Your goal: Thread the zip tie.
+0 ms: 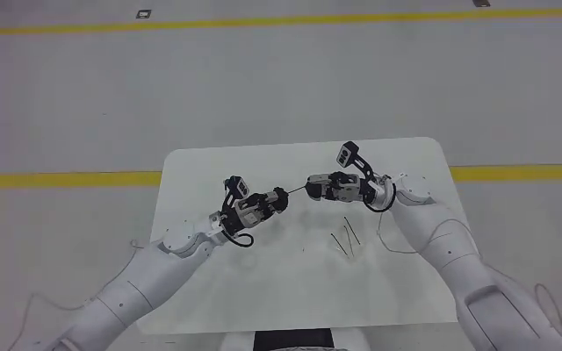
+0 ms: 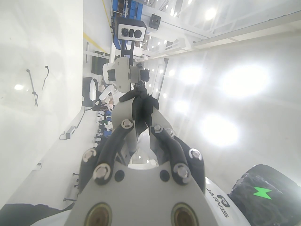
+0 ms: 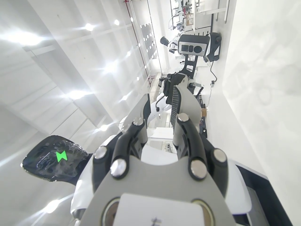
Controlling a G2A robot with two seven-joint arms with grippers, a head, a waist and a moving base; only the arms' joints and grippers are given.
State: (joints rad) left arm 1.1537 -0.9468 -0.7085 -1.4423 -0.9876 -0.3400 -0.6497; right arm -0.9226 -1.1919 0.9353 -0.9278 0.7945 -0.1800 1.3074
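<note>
Above the table (image 1: 281,281), our left gripper (image 1: 282,197) pinches one end of the zip tie (image 1: 296,190) and our right gripper is open around the other; we judge any small misalignment could buckle it or miss its slot.

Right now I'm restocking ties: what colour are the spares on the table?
Black; the spare ties show best in left wrist view.

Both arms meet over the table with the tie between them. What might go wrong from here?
1. The thin zip tie spans the gap between left tool and right tool in mid-air; slight misalignment could spoil the threading.
2. If a grip slips, it could drop among the spare zip ties on the table.
</note>
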